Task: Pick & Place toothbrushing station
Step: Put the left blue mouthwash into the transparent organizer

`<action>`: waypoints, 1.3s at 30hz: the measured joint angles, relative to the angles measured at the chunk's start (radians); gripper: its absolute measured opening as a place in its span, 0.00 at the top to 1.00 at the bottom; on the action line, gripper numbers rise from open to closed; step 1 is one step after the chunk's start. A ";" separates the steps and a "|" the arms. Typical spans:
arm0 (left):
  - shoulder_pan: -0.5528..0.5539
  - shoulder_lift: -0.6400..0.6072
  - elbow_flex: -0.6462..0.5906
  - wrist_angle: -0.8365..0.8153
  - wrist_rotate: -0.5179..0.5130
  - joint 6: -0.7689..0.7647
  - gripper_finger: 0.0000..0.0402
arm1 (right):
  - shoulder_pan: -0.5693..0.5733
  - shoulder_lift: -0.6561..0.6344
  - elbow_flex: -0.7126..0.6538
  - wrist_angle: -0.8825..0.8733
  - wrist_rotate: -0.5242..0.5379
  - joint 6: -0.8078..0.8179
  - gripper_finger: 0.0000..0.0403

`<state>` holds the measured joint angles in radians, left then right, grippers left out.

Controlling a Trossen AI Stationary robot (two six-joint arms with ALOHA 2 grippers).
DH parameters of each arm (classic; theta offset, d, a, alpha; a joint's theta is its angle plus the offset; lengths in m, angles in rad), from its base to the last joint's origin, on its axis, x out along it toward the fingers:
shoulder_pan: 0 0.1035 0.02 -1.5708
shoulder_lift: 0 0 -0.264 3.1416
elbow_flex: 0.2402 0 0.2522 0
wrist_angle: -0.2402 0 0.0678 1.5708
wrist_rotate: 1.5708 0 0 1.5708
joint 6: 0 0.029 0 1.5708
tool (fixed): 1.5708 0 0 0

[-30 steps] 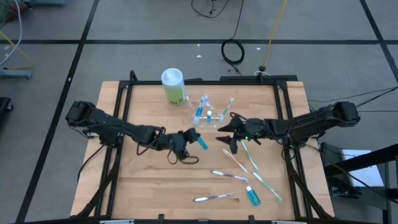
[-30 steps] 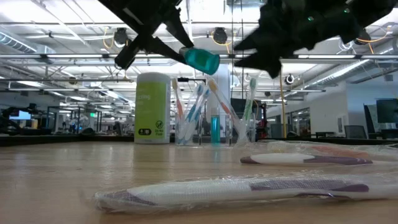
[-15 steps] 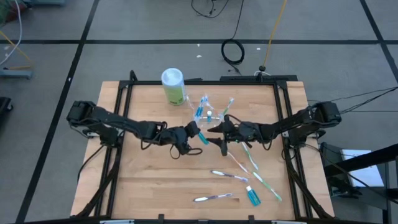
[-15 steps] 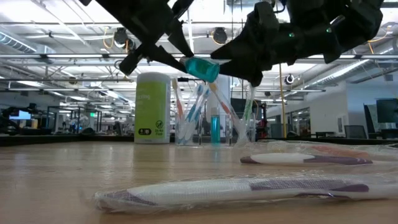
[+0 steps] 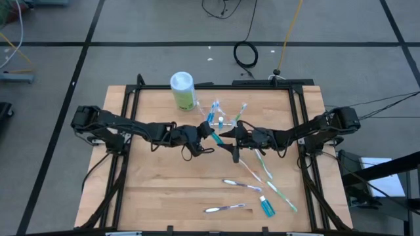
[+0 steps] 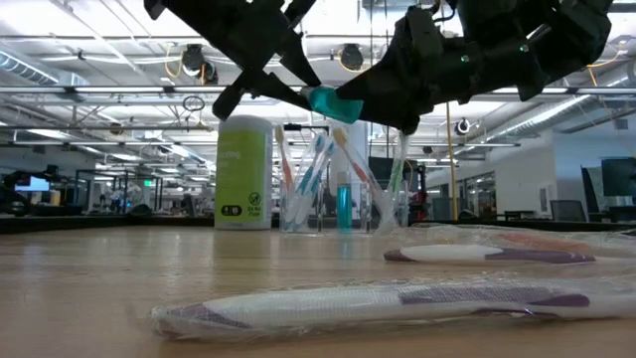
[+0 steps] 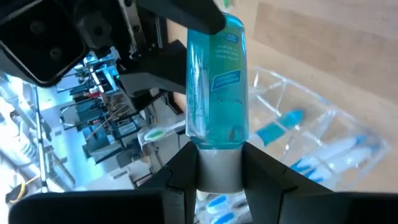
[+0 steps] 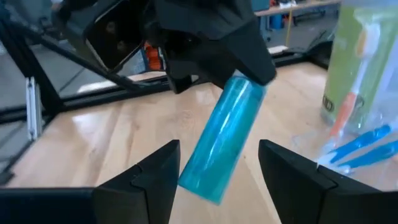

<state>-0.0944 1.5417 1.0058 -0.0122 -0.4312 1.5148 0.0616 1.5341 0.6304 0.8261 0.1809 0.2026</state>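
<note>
My left gripper [image 5: 207, 134] is shut on a small blue tube [image 5: 214, 137] and holds it in the air just in front of the clear cup [image 5: 220, 120]. The cup stands upright with toothbrushes and another blue tube in it [image 6: 333, 194]. My right gripper [image 8: 217, 163] is open, coming level from the table's right. Its two fingers stand on either side of the tube's free end [image 8: 208, 180], with a gap showing on each side. Several wrapped toothbrushes [image 5: 243, 185] and one more blue tube [image 5: 266, 206] lie flat on the table nearer the front. My left gripper pinches the tube's white cap end [image 7: 219, 169] between its two fingers. The fingers come from the table's left, slanting a little downward, and the tube runs on in line with them. The tube is lifted clear of the table, its blue body [image 6: 324, 102] pointing toward the right gripper.
A green canister with a white lid [image 5: 183, 90] stands upright at the far left of the cup. Wrapped toothbrushes [image 6: 397, 303] lie across the near right part of the table. Bare wood [image 5: 151, 190] shows at the near left.
My left gripper has carried the blue tube toward the table's right and far edge, nearer the cup, still shut on it. My right gripper has moved left and down toward the tube, and its open fingers now stand around the tube's free end.
</note>
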 joint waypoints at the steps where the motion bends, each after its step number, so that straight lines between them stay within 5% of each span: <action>1: 0.001 0.000 0.000 0.005 0.005 -0.012 0.76 | 0.000 -0.001 0.000 -0.001 -0.004 -0.025 0.48; 7: 0.010 0.000 0.000 0.019 0.021 -0.162 0.73 | 0.000 0.000 0.000 -0.007 0.003 -0.095 0.52; 22: 0.000 -0.001 0.000 0.008 0.039 -0.498 0.70 | -0.002 0.000 0.000 -0.014 0.033 -0.091 0.80; 28: -0.013 -0.002 0.000 -0.002 0.030 -0.535 0.69 | -0.002 0.000 0.000 -0.015 0.025 -0.092 0.81; 39: -0.021 -0.002 0.000 -0.012 -0.037 -0.749 0.51 | -0.002 0.000 0.000 -0.030 0.028 -0.091 0.79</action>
<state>-0.1156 1.5402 1.0061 -0.0238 -0.4682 0.7657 0.0601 1.5341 0.6300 0.7961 0.2092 0.1112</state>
